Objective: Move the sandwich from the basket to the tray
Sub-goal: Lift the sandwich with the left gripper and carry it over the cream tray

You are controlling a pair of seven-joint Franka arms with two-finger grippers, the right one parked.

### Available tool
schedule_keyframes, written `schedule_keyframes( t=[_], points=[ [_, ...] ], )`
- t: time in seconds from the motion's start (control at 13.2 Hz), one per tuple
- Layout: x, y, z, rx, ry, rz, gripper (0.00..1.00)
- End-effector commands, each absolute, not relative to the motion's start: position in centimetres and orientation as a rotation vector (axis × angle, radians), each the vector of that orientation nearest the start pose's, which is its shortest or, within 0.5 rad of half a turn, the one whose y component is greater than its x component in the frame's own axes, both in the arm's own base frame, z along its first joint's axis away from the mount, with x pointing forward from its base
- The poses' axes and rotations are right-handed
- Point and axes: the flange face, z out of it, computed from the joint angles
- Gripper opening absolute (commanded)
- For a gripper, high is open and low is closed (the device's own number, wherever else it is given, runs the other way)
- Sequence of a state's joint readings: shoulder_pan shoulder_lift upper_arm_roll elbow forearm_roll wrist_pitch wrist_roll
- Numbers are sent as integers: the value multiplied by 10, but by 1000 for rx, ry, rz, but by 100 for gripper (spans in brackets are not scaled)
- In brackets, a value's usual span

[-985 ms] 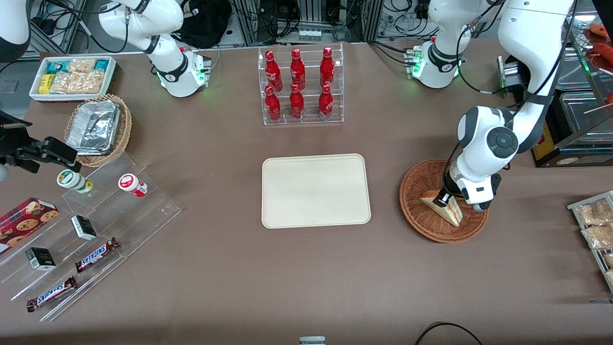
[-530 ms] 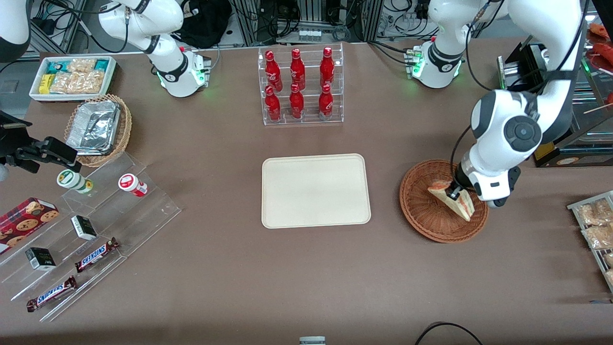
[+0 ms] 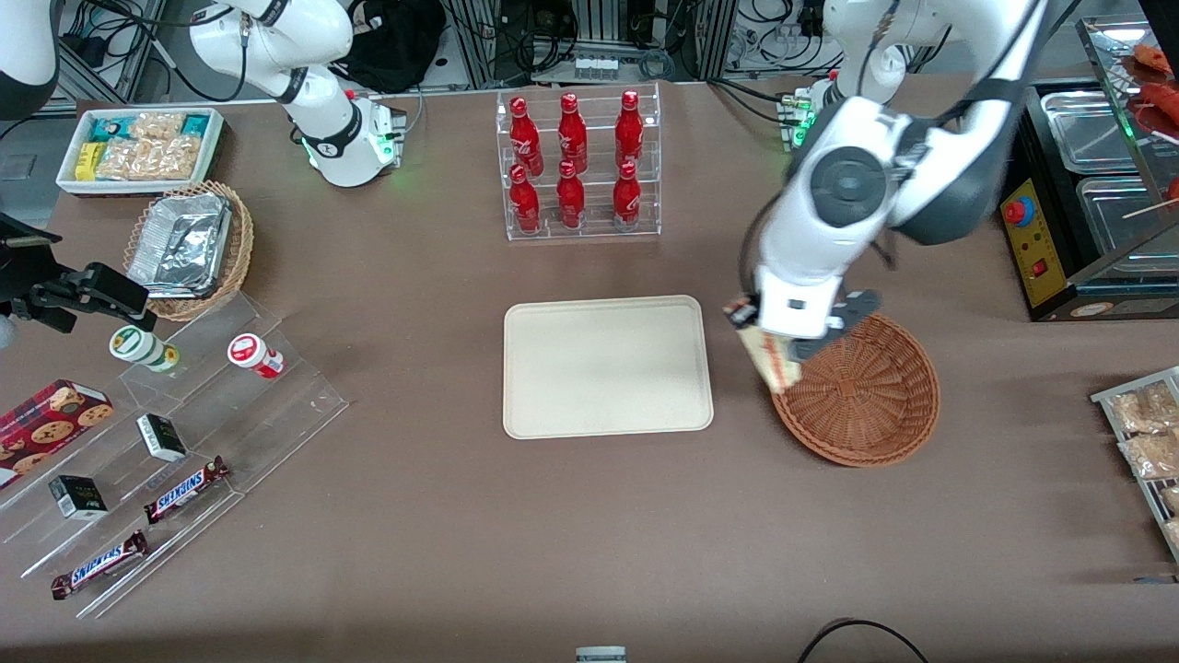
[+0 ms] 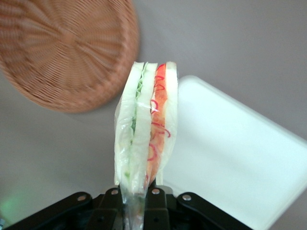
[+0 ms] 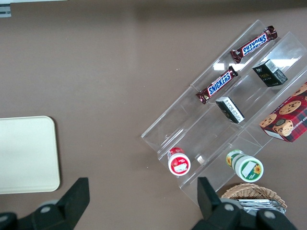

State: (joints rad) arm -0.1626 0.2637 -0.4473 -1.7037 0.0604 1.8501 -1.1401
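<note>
My left gripper (image 3: 757, 333) is shut on the clear-wrapped sandwich (image 3: 772, 359) and holds it in the air above the table, between the reddish-brown wicker basket (image 3: 861, 391) and the cream tray (image 3: 606, 366). The left wrist view shows the sandwich (image 4: 145, 134) on edge between the gripper's (image 4: 135, 203) fingers, white bread with green and red-orange layers. In that view the basket (image 4: 67, 52) and the tray (image 4: 230, 153) lie below it. The basket holds nothing.
A clear rack of red bottles (image 3: 578, 164) stands farther from the front camera than the tray. A metal tray of packets (image 3: 1147, 442) lies toward the working arm's end. Acrylic steps with snacks (image 3: 147, 460) and a tan basket of foil containers (image 3: 189, 247) lie toward the parked arm's end.
My left gripper has lifted the sandwich out of the basket and carried it toward the tray. The basket now holds nothing.
</note>
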Motion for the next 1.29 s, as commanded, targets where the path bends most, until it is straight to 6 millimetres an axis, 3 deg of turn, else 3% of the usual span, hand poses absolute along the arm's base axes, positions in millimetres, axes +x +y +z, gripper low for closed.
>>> schedule_keyframes(
  t=[0.0,0.15,0.45,0.68,0.83,1.21],
  points=[
    [526,-388,418,-3042,-632,236,7],
    [506,-434,395,-3094,-471,244,7],
    [477,-489,351,-3144,-275,189,7],
    [488,-501,313,-3204,-262,82,8],
    [477,-513,292,-3192,-223,96,8],
    [481,-516,269,-3214,-236,104,9]
  ],
)
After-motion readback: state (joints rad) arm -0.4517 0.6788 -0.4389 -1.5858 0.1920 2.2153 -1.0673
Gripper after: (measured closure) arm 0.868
